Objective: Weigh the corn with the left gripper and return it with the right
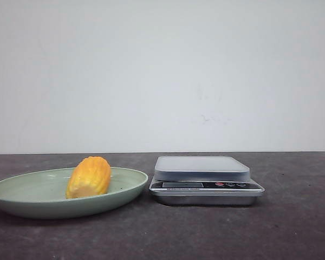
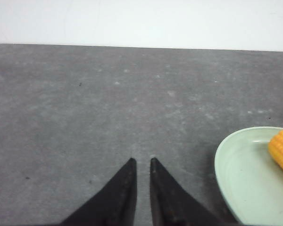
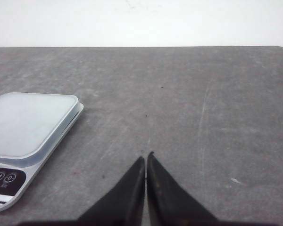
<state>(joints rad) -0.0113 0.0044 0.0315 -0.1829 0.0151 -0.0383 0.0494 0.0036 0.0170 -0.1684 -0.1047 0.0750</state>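
Left gripper [image 2: 142, 161]: you are seeing its two dark fingers lying nearly together, a thin strip of table showing between the tips, nothing pinched. It is hovering over bare grey tabletop, left of the plate.

Room by the left gripper: open tabletop is stretching ahead of the tips to the table's far edge, where the white wall is starting. The plate rim is sitting just off to the side of the fingers, apart from them.

Plate [image 1: 21, 203]: a pale green, shallow oval dish is resting on the left part of the table [image 1: 292, 227]. In the front view its left rim is reaching the picture's edge and its right rim is ending just beside the scale, with a narrow gap between them.

Corn [image 1: 89, 177]: you are looking at the stubby yellow-orange cob lying on its side inside the plate, right of the plate's middle, its pale cut end turned toward the camera. No finger is touching it.

Scale [image 1: 206, 181]: a flat silver kitchen scale is sitting near the table's middle, its grey platform bare, its display and buttons facing you along the front edge.

Right gripper [image 3: 145, 157]: its fingers are pressing together at the tips, holding nothing. It is hanging over bare table to the right of the scale, well apart from the scale's corner.

Room on the right: clear grey surface is running from the scale to the table's right and far edges.
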